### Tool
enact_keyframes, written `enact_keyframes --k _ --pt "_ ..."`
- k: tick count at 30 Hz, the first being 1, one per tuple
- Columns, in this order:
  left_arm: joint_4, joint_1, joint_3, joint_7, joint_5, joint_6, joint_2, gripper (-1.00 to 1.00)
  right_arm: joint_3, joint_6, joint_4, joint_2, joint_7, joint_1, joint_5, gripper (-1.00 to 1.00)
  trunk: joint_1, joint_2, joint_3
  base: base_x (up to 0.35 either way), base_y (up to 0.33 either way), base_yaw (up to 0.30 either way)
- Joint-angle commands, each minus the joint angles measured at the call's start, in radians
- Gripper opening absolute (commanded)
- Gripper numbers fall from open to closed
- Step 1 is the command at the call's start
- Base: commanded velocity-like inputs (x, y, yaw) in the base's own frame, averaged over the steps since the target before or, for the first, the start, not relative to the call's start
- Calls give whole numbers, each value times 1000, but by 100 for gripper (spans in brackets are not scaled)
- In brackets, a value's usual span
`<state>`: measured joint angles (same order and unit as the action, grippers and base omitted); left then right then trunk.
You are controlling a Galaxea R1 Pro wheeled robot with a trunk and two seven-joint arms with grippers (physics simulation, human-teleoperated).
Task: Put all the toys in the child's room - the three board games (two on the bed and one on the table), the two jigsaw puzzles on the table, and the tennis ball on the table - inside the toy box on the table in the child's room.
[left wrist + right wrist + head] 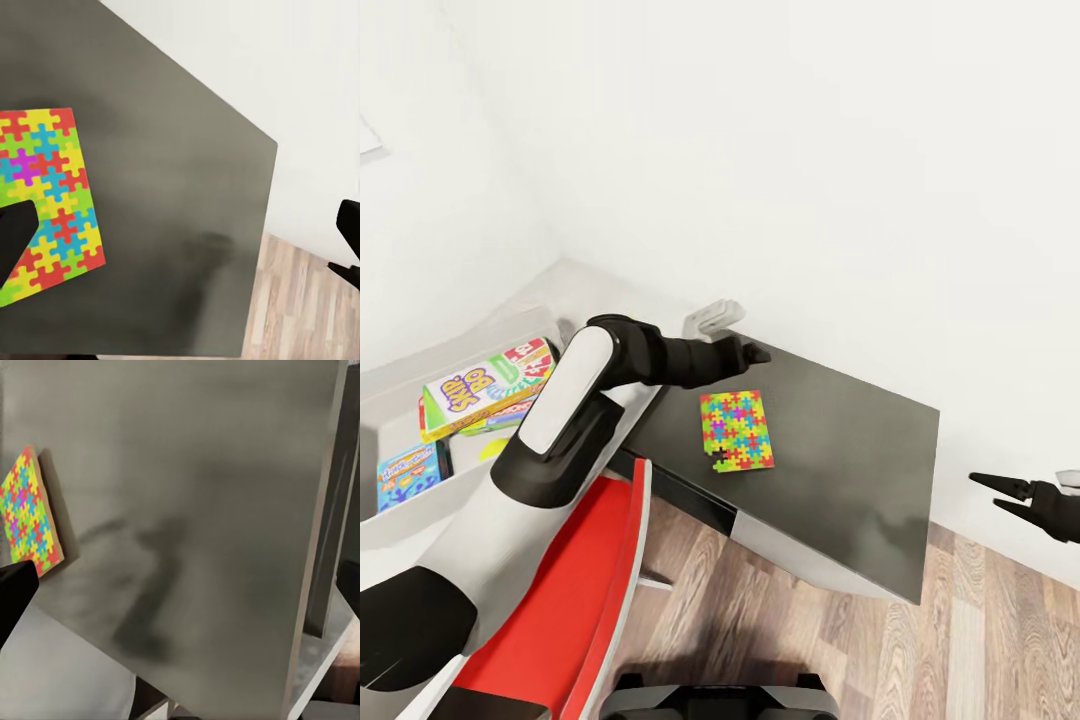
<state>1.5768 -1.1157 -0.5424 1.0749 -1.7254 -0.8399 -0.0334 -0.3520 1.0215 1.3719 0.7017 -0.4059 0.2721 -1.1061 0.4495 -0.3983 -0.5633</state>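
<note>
Item: jigsaw puzzle, one thin multicoloured sheet, laid flat on the dark grey side table near its desk-side end. It is judged light and fairly stiff, though interlocked pieces may flex or part. Lying flush, it offers no top grasp; an edge is best taken, probably after being slid to the table's rim.

Toy box: pale bin on the desk, already holding a "Skip-Bo" game box and a blue game box.

Left gripper: poised just beyond the puzzle's far edge. In the left wrist view its fingers stand wide apart and nothing is held.

Right gripper: over the floor, well apart from the table, parted and seemingly empty.
</note>
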Motion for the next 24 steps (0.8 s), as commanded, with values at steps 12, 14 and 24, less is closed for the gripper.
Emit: enact_keyframes --k 12,14,24 --pt "-1 35 5 13 -8 3 49 100 6 5 19 -2 -10 -2 9 100 1 -2 0 2 -2 -18" --pt "-2 38 5 12 -8 4 56 100 6 5 22 -2 -10 -2 9 100 1 -2 0 0 0 -39" --pt "-22 49 6 14 -8 7 88 100 7 9 41 -8 -12 -3 8 100 1 -2 1 0 0 -8"
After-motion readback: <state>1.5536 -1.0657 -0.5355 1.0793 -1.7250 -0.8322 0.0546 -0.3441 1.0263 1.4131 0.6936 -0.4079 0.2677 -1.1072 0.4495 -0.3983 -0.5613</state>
